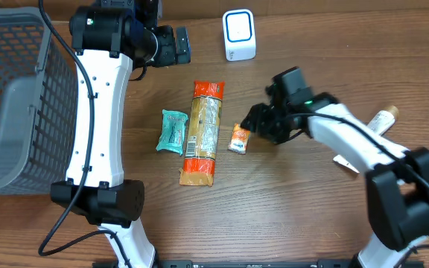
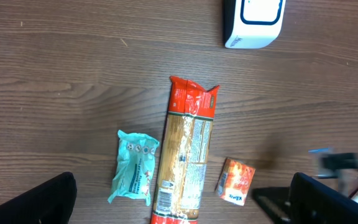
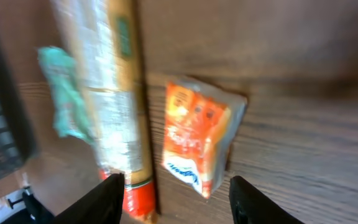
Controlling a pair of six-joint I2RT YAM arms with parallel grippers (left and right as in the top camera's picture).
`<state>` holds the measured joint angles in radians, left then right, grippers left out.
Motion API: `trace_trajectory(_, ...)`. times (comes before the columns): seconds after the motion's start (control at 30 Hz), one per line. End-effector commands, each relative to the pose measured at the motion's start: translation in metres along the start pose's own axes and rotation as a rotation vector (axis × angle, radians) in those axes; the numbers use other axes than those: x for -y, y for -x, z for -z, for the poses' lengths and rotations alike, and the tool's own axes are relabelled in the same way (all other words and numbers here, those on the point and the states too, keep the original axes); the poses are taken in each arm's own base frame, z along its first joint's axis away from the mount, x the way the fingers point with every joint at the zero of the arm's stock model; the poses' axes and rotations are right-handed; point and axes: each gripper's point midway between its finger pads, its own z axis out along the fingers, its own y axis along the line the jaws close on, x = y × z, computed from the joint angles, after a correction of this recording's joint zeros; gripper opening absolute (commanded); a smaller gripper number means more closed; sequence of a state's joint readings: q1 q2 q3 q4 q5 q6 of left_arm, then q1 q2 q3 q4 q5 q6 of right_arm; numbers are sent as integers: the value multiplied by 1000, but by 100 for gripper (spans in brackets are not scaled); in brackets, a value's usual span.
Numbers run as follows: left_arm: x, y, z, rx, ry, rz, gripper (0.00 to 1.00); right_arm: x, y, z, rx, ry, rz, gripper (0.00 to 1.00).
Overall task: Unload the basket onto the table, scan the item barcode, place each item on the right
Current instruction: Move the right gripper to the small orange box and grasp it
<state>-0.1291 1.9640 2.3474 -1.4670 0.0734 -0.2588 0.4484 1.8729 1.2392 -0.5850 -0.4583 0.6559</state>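
- I took the long pasta packet (image 1: 202, 132) as my marker. It lay flat on the wooden bench (image 1: 289, 216), with one red end pointing away from the arm bases.
- The small orange packet (image 1: 239, 138), the item to scan, lay on the bench just beside the pasta packet on the right arm's side. It was level with the packet's middle, with a thin gap between the two.
- The right fingers (image 3: 250, 199) stood partly apart, one on each side of the orange packet's near end in the blurred wrist view. They gripped nothing, and I could not tell whether either one touched the packet.
- From overhead, those fingers came in from the side of the orange packet away from the pasta packet.
- The scanner (image 1: 239, 33), white with a blue ring on its face, stood well beyond the pasta packet's far end, slightly toward the right arm's side.
- A teal packet (image 1: 173, 131) lay just beside the pasta packet on the left arm's side.
- The left fingers (image 2: 42, 199) were spread wide and empty above the bench, past the pasta packet's far end on the left arm's side.
- A grey basket (image 1: 13, 97) sat well apart from the pasta packet, further out on that same side.
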Motion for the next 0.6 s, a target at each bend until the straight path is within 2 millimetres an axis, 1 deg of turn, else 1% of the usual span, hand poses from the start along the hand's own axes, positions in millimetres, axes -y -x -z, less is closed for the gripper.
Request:
trace_trajectory(0.0, -1, -1, -4, -8, 6, -11, 100, 19, -9, -25, -19, -81, -111, 54)
trace_trajectory(0.07, -1, -1, -4, -8, 5, -12, 100, 24, -12, -33, -36, -94, -117, 52)
trace_trajectory(0.13, -1, -1, -4, -8, 5, -12, 100, 28, -14, -39, -47, -105, -146, 45)
trace_trajectory(0.2, -1, -1, -4, -8, 5, -12, 100, 29, -14, -40, -48, -108, -158, 37)
trace_trajectory(0.23, -1, -1, -4, -8, 5, -12, 100, 28, -13, -40, -44, -103, -155, 25)
trace_trajectory(0.3, -1, -1, -4, -8, 6, -11, 100, 27, -13, -40, -45, -96, -153, 8)
trace_trajectory(0.33, -1, -1, -4, -8, 6, -11, 100, 25, -12, -40, -47, -86, -148, 4)
trace_trajectory(0.37, -1, -1, -4, -8, 6, -11, 100, 21, -11, -38, -53, -62, -126, 4)
trace_trajectory(0.43, -1, -1, -4, -8, 5, -12, 100, 7, -8, -28, -72, 15, -55, 4)
trace_trajectory(0.47, -1, -1, -4, -8, 5, -12, 100, -5, -6, -17, -83, 78, -3, 4)
trace_trajectory(0.5, -1, -1, -4, -8, 6, -11, 100, -12, -3, -6, -83, 121, 20, 4)
trace_trajectory(0.57, -1, -1, -4, -8, 6, -11, 100, -29, 3, 24, -75, 226, 61, 4)
